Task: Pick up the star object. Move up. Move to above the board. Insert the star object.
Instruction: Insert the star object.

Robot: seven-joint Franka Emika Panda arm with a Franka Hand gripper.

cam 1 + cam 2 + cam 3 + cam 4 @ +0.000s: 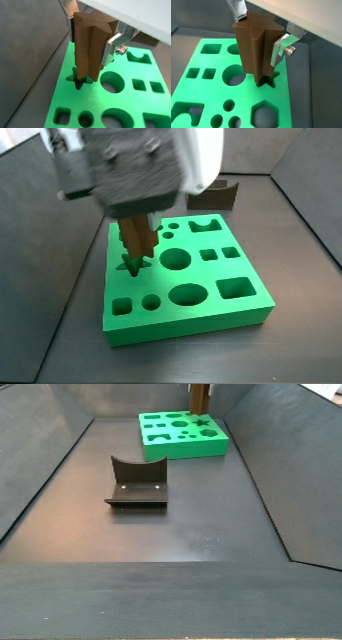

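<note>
My gripper (pixel 91 47) is shut on the star object (pixel 88 47), a tall brown fluted prism held upright between the silver fingers (pixel 111 48). The same grip shows in a wrist view, with the gripper (pixel 258 44) on the star object (pixel 252 47). The green board (pixel 123 102) lies under it. The prism's lower end stands at the mouth of the star-shaped hole (pixel 268 82), whose dark points show around it. In a side view the gripper (pixel 136 213) holds the star object (pixel 136 238) over the board's (pixel 201 303) left part. In a side view the star object (pixel 198 398) is held just above the far board (pixel 181 439).
The dark fixture (pixel 136 484) stands mid-floor, nearer than the board; it also shows behind the board in a side view (pixel 214 196). Grey walls enclose the dark floor (pixel 201 524). The board has other holes: circles, squares, an oval, a hexagon (pixel 266 113).
</note>
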